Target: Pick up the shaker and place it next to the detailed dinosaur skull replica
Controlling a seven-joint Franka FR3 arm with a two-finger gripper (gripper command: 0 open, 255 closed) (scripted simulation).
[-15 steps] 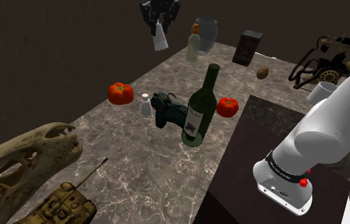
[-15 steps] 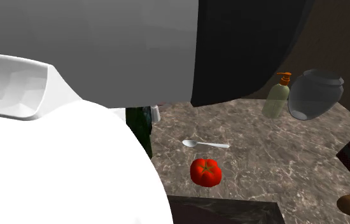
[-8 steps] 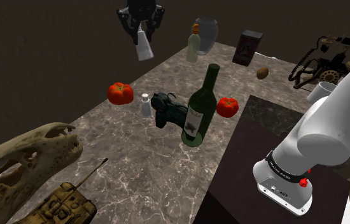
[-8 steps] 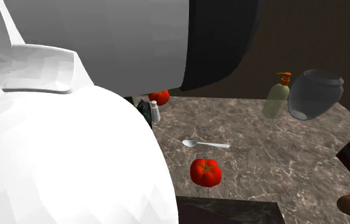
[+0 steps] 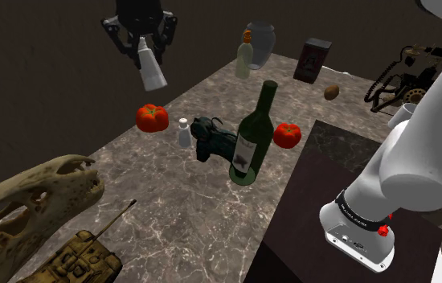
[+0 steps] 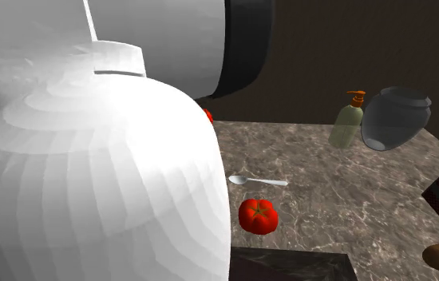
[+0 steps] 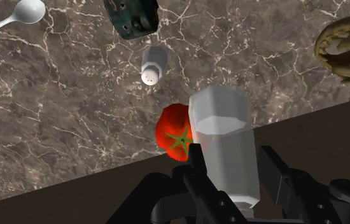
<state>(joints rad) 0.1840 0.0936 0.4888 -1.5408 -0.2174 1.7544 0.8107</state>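
Brown marbled tabletop runs from lower left to upper centre of shoulder view.
- Lower left: dinosaur skull; toy tank just beside it at bottom edge.
- Centre: upright wine bottle; dark green animal figurine near its left; small white shaker just beside figurine; tomato further left; second tomato right of bottle.
- Upper centre: soap dispenser, grey jar, dark box, brown potato.
- Second exterior view, mid-frame: white spoon lies flat.

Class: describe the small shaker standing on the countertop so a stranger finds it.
On the countertop, find the tall wine bottle. To its left in the shoulder view stands a dark animal figurine, then the small white shaker. Unlike the larger shaker in the end effector, it rests on the counter.
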